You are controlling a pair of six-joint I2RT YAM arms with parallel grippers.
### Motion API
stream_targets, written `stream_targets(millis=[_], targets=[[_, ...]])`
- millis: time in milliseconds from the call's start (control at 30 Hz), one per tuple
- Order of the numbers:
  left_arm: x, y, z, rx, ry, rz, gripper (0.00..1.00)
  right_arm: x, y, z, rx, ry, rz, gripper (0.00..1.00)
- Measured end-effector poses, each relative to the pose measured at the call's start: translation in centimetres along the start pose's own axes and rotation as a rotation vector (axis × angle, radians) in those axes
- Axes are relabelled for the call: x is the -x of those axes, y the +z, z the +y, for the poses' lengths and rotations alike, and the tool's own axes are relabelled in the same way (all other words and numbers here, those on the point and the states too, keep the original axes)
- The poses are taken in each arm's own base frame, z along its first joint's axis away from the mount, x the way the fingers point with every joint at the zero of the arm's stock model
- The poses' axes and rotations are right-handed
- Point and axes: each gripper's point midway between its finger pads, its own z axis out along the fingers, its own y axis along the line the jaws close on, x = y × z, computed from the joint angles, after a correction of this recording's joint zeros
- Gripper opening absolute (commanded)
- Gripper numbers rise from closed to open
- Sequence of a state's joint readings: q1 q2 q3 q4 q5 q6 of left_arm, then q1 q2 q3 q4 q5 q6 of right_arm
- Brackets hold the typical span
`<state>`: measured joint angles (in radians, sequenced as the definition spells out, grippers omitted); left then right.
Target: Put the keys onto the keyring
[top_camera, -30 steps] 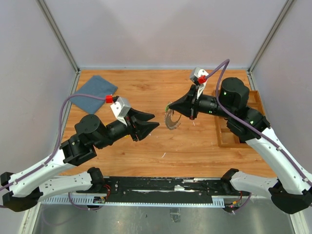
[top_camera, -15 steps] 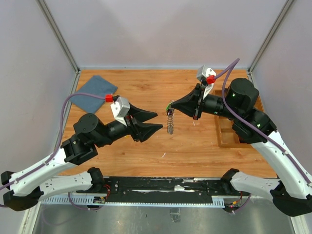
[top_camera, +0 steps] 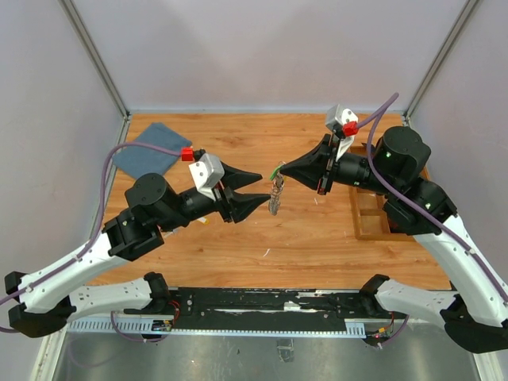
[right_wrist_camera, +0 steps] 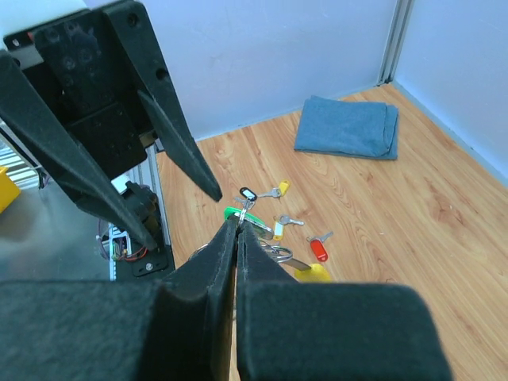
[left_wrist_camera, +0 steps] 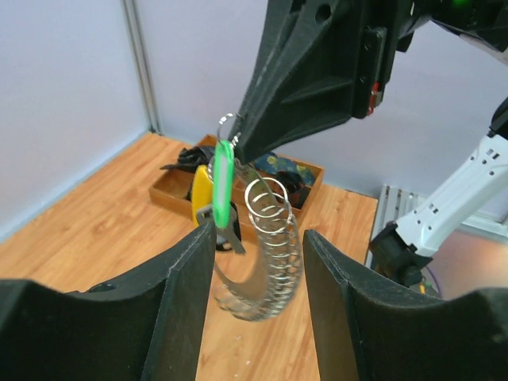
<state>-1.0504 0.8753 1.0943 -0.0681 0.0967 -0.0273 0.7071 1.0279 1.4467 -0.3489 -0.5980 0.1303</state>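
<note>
The right fingers (top_camera: 279, 176) are pinched tight on the top of the keyring (top_camera: 275, 194), which hangs in the air in the middle of the top picture, and the left fingers (top_camera: 262, 189) stand apart, holding nothing, right next to it. I think the arms are getting the ring ready, so next the left fingers must close softly on the wire without knocking it loose. Only the right wrist picture shows the loose keys (right_wrist_camera: 279, 226) on the table (right_wrist_camera: 413, 206), in its middle, not yet on the ring; both wrist pictures show the green tag (left_wrist_camera: 224, 184) up close.
</note>
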Motion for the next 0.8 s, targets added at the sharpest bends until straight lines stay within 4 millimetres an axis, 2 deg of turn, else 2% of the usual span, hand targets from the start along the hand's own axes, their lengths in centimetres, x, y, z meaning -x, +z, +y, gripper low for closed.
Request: stream_targets(millis=[133,233,367,567,800], targets=[[1.3,0.0,0.2,0.005,0.033,-0.022,0.49,0.3,-0.3,0.2,0.001,-0.007,-0.01,0.01],[1.3,0.1,0.0,-0.007,0.033,-0.022,0.41,0.4,-0.4,0.3,0.001,-0.008,-0.014,0.01],[1.0,0.6,-0.6,-0.04,0.018,-0.019,0.39,0.4,-0.4,0.3,0.002,-0.007,-0.013,0.01],[-0.4,0.6,-1.3,-0.065,-0.046,-0.034,0.5,0.5,-0.4,0.2,-0.004,-0.008,-0.015,0.01],[-1.5,0.8,-1.0,-0.017,-0.098,-0.046,0.71,0.6,-0.3,0.4,-0.002,-0.005,-0.022,0.01]])
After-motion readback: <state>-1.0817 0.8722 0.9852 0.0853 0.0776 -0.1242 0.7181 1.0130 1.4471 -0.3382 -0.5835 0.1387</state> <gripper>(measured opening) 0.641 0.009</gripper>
